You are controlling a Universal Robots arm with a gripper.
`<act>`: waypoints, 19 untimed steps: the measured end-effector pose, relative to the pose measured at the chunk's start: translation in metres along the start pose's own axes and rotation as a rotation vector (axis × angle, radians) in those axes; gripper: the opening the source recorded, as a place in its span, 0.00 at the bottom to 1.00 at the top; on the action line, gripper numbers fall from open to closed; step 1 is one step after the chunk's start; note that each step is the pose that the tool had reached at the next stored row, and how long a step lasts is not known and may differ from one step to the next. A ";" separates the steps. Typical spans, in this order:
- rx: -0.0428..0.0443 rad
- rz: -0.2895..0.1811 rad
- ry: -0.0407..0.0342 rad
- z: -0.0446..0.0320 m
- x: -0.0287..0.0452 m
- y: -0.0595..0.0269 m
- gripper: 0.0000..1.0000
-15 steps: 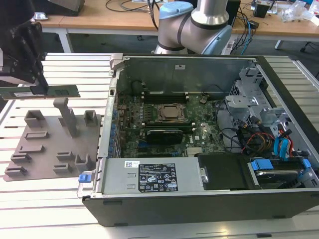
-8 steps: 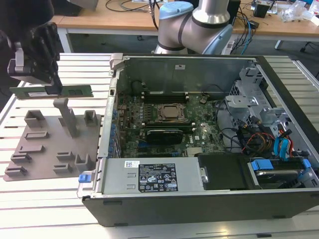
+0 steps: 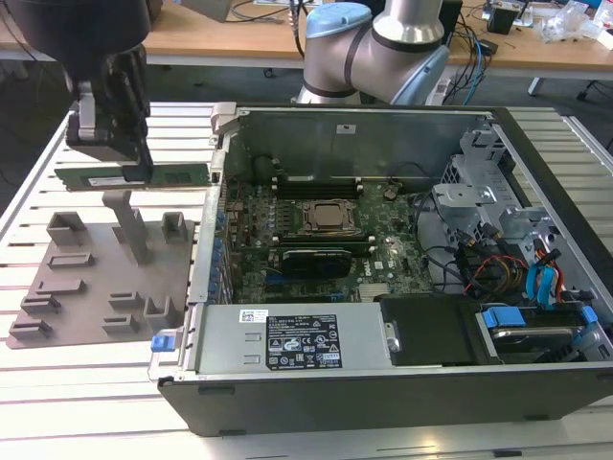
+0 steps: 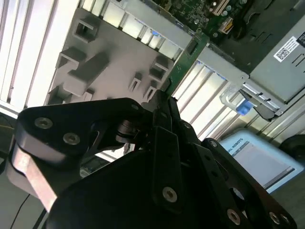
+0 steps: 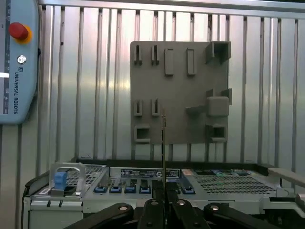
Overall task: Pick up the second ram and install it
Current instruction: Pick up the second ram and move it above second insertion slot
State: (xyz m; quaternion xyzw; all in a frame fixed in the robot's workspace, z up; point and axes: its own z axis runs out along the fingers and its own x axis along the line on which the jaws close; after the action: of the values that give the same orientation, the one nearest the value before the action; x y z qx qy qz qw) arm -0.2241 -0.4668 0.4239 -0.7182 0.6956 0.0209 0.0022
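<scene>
Carry stage: the second ram (image 3: 177,174) is held clamped in the claw (image 3: 140,167) above the grey tray (image 3: 86,287), not yet seated in the motherboard (image 3: 383,264).

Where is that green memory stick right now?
At the exterior view's left, the green stick is held in the tool, above the grey tray, just outside the open computer case.

Worktop (image 3: 96,383): pale aluminium, slatted, narrow grooves between slats. Ribbed surface seen in both wrist views, with bright glare in second wrist view. Beyond far edge in exterior view, strip of dark grey floor (image 3: 239,81). Behind floor, long wooden desk (image 3: 220,38) carrying loose cables (image 3: 259,11). Crumpled clear plastic (image 3: 575,21) at exterior view's right. Light even, no hard shadows.
</scene>
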 end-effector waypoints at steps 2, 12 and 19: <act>0.0000 0.000 0.0000 -0.0003 0.0004 -0.0118 0.13; 0.0001 0.000 0.0000 -0.0015 0.0018 -0.0573 0.13; 0.0001 0.000 -0.0001 -0.0027 0.0032 -0.1021 0.13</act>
State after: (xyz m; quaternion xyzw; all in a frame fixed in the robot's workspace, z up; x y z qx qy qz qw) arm -0.1219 -0.4668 0.4239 -0.7181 0.6956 0.0209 0.0022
